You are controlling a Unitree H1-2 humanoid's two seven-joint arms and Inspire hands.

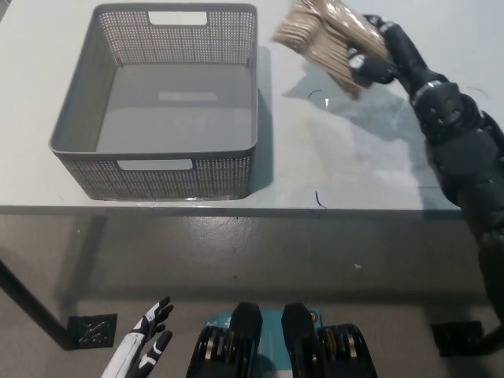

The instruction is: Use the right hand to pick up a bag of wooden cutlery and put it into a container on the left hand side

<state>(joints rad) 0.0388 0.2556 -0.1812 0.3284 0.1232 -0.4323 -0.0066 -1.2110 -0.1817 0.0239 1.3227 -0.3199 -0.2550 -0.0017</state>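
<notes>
Black right hand gripping cutlery bag, grey basket beside

A bag of wooden cutlery is held in the black right hand above the white table, just right of the grey mesh container. The white left hand is seen low at the lower left, fingers apart.
</notes>
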